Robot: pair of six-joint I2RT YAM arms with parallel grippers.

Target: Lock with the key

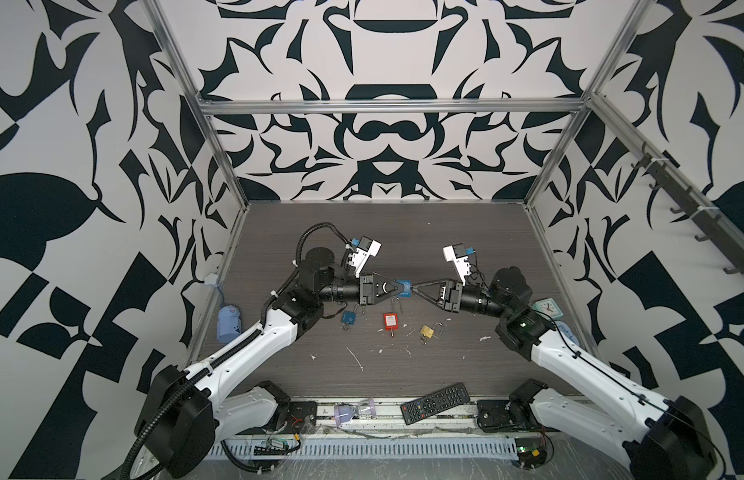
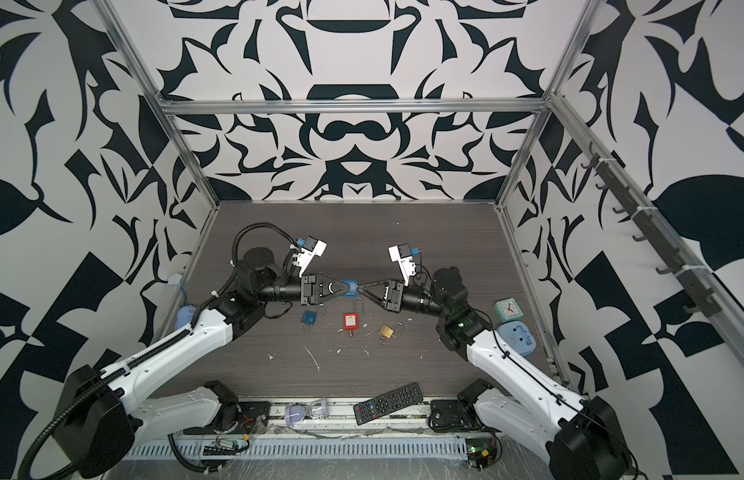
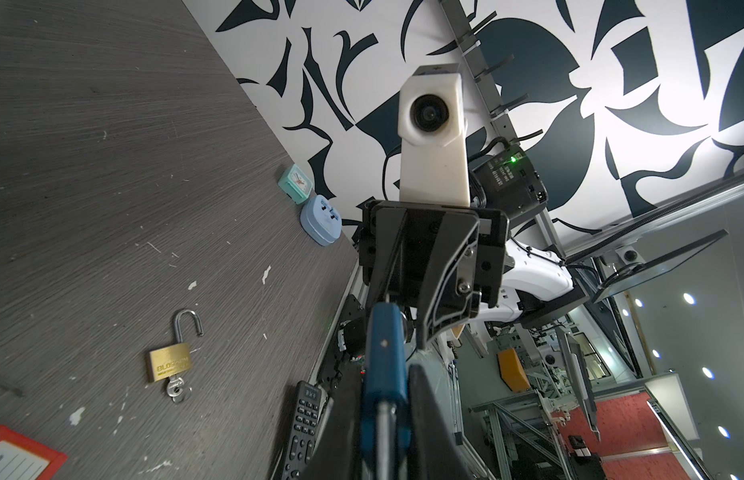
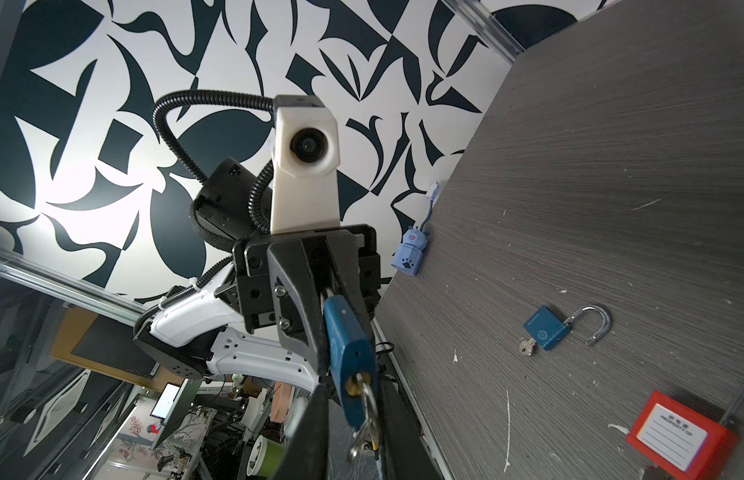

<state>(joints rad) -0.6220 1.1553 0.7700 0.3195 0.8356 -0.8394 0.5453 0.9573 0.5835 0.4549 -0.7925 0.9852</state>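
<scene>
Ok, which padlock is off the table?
The blue padlock clamped in the left gripper; the other blue, red and brass ones lie on the table.

"PROPERTY OF" on red padlock (image 4: 680, 436)

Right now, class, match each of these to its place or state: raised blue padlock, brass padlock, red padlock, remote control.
Things:
1 raised blue padlock
2 brass padlock
3 red padlock
4 remote control

Places or states:
a across the metal rail
b rightmost padlock lying on the table in a top view
c clamped in the left gripper
d on the table, white label up

Pairs: 1-c, 2-b, 3-d, 4-a
</scene>
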